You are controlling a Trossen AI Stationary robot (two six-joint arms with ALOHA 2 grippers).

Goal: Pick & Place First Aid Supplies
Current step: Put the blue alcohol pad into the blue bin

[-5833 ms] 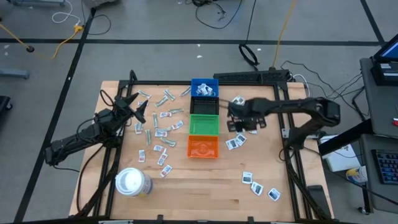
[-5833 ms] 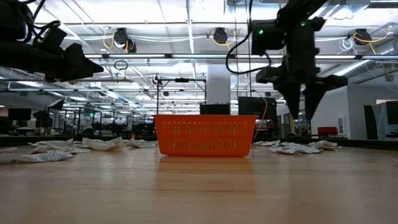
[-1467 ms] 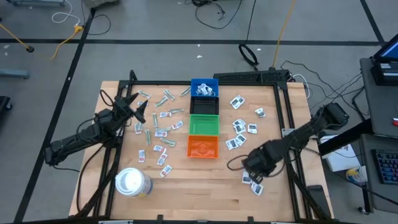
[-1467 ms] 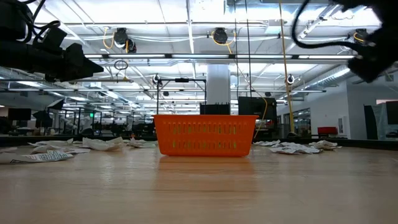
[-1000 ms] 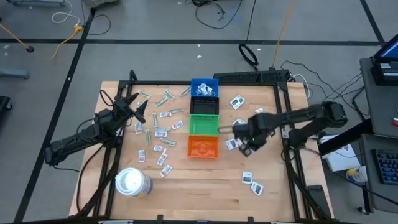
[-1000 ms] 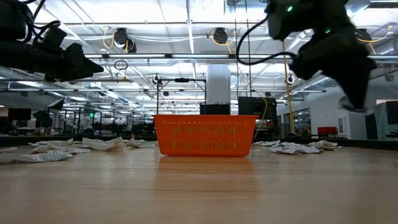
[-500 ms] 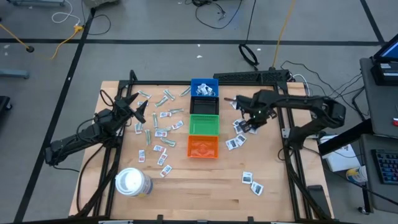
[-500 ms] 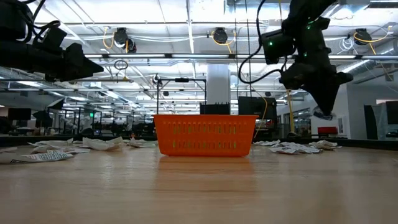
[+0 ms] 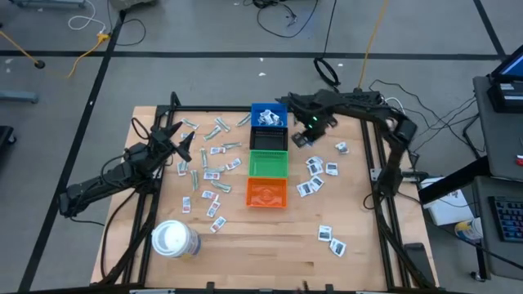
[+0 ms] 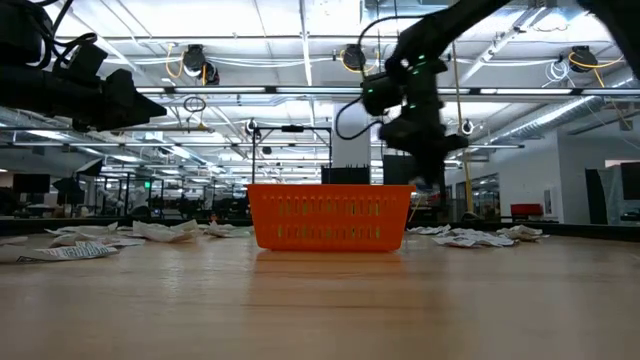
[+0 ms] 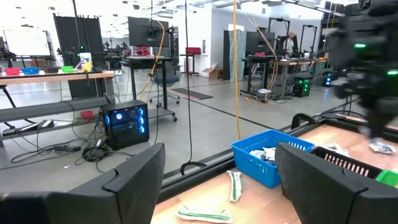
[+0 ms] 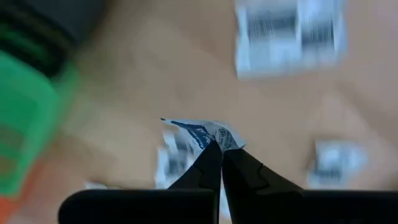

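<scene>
One white packet (image 12: 205,134) pinched by edge in right gripper (image 12: 221,155) near blue bin (image 9: 268,116); likely light, floppy, slip-prone. Left gripper (image 9: 174,140) spread, idle over strips.

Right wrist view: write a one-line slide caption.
Right gripper shut on a white packet with blue print, above the wooden table scattered with more packets.

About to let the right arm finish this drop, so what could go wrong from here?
The right hand pinches only a corner of a white packet, so it may slip out early. In the high view that hand sits beside the blue bin, not over it; releasing now would likely miss onto the table.
</scene>
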